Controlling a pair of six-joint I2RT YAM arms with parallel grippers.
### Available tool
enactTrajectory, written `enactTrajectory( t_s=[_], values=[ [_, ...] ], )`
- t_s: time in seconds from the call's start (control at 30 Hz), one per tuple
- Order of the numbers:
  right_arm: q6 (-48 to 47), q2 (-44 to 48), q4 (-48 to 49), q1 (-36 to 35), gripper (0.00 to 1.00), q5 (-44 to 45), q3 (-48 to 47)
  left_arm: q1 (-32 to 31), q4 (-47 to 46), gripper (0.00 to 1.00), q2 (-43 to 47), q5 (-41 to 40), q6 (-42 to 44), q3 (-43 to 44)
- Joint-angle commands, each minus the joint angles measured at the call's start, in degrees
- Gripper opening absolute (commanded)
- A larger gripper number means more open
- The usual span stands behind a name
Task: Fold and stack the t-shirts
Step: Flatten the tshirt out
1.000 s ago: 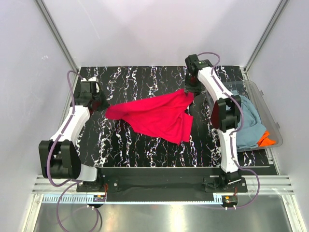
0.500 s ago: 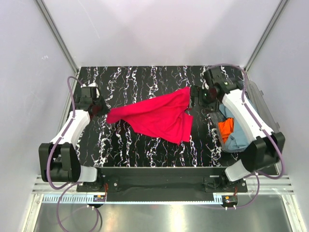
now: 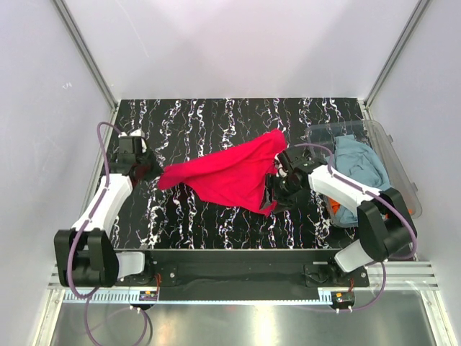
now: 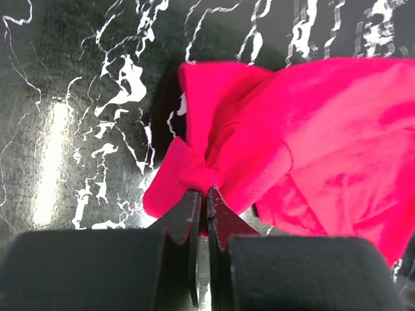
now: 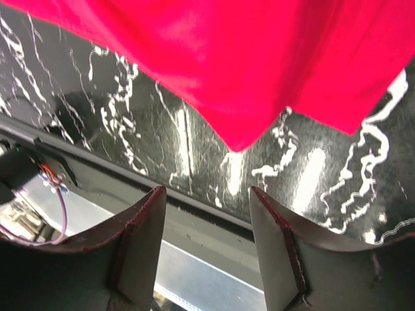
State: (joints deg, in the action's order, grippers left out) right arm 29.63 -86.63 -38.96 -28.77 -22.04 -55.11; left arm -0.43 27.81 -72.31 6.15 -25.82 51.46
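The clear tub (image 3: pixel 395 160) sat right of the red shirt (image 3: pixel 230 173), with the grey-blue shirt (image 3: pixel 356 164) bunched inside and a sliver of orange shirt (image 3: pixel 336 210) poking out by the right arm. The red shirt lay rumpled mid-table (image 3: pixel 216 122).

The top view couldn't really show the grips, but the wrist cams did. The left gripper (image 4: pixel 204 194), at the red shirt's left end, was pressed together and pinching a fold of its edge. The right gripper (image 5: pixel 206 201), at the shirt's right side, had its fingers spread with nothing between them, and a red corner hung just past the gap.
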Motion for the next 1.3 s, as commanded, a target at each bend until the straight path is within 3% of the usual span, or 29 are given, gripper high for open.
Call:
enactTrajectory(
  t_s=[0.0,0.17,0.27,0.9,1.03,1.27],
  values=[
    [3.3,-0.6,5.9,-0.7,0.61,1.8,0.9,0.3,-0.2,0.04,4.2,1.8,-1.2,-1.2],
    [5.6,-2.6,11.3,-0.7,0.58,3.7,3.8,0.3,0.0,0.04,4.2,4.0,-1.9,-2.2],
    [6.9,-5.4,12.9,-0.7,0.48,4.4,4.0,0.3,-0.2,0.04,4.0,4.3,-1.9,-1.9],
    [9.0,1.9,7.5,-0.6,0.52,8.7,7.9,0.3,-0.2,0.04,3.0,6.2,-0.8,-0.8],
    [8.8,4.8,6.9,-0.6,0.45,11.2,10.0,0.3,-0.2,0.04,2.5,6.7,-0.7,-0.8],
    [6.9,-2.3,8.7,-0.6,0.40,11.7,7.9,0.3,0.0,0.04,2.2,7.4,-0.5,-0.7]
  ],
)
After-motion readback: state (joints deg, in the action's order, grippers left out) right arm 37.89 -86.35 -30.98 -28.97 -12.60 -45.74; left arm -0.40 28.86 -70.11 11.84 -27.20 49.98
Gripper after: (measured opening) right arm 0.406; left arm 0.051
